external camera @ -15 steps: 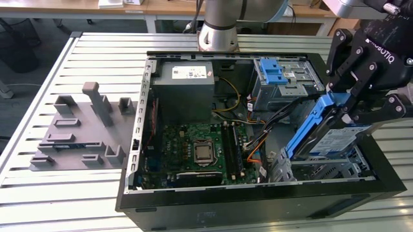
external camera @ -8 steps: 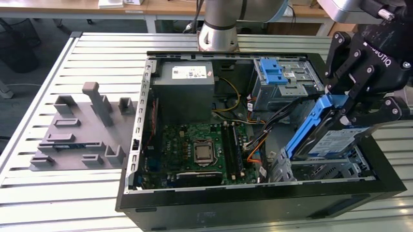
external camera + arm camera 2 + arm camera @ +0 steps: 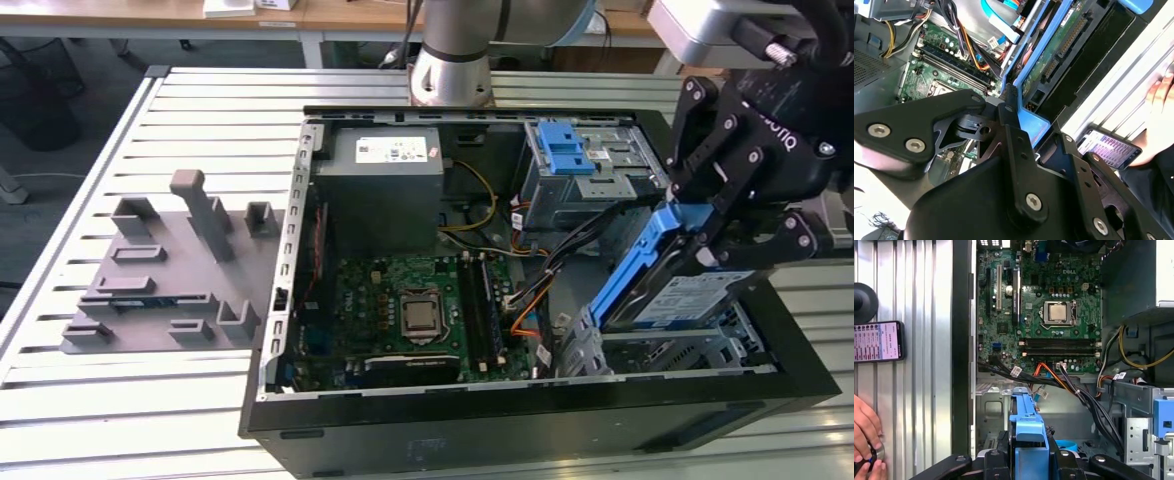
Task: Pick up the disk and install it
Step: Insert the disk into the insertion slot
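Note:
The disk [image 3: 663,291], a silver hard drive with a white-and-blue label in a bright blue carrier frame, hangs tilted on edge over the silver drive bay [image 3: 694,352] at the front corner of the open computer case [image 3: 534,425], on the exterior view's right. My black gripper [image 3: 711,243] is shut on the disk's upper end. In the first wrist view the blue frame [image 3: 1026,416] runs out from between my fingers [image 3: 995,458] above the bay floor. The second wrist view shows the disk's green underside [image 3: 1054,56] with its connector.
Inside the case lie the motherboard [image 3: 407,310], a grey power-supply box [image 3: 387,172], a perforated cage with a blue latch [image 3: 571,150] and loose cables [image 3: 1089,400] near the bay. A grey fixture [image 3: 160,270] sits on the exterior view's left. A phone [image 3: 878,341] and a person's hand [image 3: 865,435] are beside the case.

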{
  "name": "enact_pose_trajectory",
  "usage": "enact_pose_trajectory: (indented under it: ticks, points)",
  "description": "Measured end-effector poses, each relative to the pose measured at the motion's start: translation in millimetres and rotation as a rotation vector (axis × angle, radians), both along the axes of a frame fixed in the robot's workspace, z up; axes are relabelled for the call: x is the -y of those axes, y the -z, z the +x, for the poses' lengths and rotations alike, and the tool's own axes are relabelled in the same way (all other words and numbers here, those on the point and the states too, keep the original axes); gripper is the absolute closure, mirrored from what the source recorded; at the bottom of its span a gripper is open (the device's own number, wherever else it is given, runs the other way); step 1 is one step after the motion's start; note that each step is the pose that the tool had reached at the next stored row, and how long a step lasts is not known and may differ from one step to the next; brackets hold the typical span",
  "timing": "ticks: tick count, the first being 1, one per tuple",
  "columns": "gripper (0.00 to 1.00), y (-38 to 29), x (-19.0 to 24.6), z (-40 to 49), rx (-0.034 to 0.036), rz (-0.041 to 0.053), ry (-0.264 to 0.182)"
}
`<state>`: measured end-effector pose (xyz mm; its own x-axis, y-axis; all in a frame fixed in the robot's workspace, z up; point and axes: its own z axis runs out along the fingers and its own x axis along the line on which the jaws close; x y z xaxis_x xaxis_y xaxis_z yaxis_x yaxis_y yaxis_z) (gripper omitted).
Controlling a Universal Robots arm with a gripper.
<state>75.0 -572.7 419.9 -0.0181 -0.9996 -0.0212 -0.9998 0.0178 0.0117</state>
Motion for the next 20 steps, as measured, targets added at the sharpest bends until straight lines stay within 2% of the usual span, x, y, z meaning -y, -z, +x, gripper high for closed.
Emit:
enact_pose_trajectory:
  ticks: [20]
  points:
    - [0.64,26.4,0.1,0.0,0.0000,0.0000,0.000]
